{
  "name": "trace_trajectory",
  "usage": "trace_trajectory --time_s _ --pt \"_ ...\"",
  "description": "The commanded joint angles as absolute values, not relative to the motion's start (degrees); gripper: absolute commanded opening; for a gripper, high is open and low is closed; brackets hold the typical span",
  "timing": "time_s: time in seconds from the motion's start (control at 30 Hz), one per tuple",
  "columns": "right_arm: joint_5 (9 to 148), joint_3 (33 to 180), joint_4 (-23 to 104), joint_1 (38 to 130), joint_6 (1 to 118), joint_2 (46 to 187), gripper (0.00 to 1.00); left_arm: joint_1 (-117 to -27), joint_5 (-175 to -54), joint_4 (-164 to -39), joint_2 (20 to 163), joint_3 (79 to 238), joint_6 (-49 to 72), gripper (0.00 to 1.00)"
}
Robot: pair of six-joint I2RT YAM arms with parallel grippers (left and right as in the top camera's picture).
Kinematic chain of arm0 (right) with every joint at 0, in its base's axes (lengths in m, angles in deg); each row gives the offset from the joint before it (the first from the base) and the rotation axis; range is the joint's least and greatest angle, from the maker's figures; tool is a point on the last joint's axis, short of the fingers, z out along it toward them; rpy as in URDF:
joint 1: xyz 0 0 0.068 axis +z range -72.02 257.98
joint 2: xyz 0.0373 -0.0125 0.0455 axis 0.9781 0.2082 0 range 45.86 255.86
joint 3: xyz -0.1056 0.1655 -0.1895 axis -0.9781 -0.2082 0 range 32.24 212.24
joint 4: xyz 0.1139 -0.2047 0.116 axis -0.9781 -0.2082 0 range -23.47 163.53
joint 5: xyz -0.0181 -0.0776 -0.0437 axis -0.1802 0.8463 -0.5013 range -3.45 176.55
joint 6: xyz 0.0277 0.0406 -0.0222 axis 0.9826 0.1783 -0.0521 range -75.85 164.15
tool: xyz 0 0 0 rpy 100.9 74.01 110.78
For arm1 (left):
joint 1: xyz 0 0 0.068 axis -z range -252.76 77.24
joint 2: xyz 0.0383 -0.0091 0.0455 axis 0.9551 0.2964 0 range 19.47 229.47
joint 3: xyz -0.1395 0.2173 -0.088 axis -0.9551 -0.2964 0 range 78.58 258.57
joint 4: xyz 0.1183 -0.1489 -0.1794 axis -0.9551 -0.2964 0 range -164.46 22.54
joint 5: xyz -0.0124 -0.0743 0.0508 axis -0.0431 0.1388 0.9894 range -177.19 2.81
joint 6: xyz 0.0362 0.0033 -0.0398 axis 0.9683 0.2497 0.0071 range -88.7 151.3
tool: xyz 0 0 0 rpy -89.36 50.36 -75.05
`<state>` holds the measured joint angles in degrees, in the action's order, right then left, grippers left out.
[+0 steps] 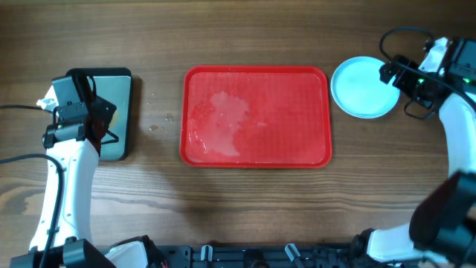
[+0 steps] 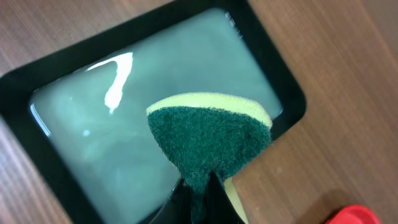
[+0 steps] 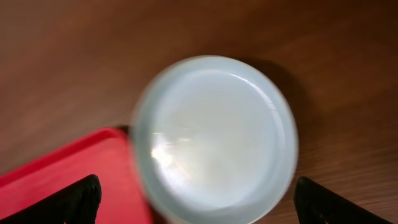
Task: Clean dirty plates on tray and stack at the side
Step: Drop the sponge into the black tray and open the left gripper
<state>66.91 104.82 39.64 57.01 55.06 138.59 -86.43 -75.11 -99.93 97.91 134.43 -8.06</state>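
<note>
Right tool (image 3: 196, 186) gapes above the turquoise plate (image 3: 217, 137), likely slick and brittle, best pinched by its rim (image 3: 283, 106); left tool (image 2: 205, 196) clamps a sponge (image 2: 211, 140)

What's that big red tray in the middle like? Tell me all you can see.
The red tray is a wide rectangle with rounded corners and a low raised rim, plastic by its look. It lies flat on the wooden table, no plates on it. A pale wet smear covers its left half. A turquoise plate sits just off its upper right corner.
</note>
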Motion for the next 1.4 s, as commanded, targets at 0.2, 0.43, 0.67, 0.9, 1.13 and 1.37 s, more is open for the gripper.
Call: trace_trajectory --time_s 0.2,0.43,0.67,0.9,1.13,1.37 --pt "58.65 106.15 26.49 68.55 54.61 120.14 1.0 -87.57 -76.25 -84.95 111.52 134.39 -1.92 0.06" --pt "59.3 106.15 23.49 78.15 54.63 118.74 0.94 -92.2 -76.36 -79.86 116.66 134.39 -1.96 0.36" --pt "62.73 106.15 24.08 84.4 54.69 118.5 0.97 -93.67 -85.26 -79.88 115.81 134.41 -1.92 1.0" --pt "62.76 106.15 21.15 86.89 53.08 111.27 1.0 -93.67 -94.44 -85.89 97.67 134.41 -2.16 1.0" --pt "62.8 103.05 17.74 87.17 50.02 94.28 1.0 -93.62 -101.52 -100.47 76.33 134.41 -2.13 1.0" --pt "64.74 99.99 13.35 87.17 50.32 86.9 1.0 -93.62 -101.52 -105.06 71.26 134.41 -2.13 1.0"
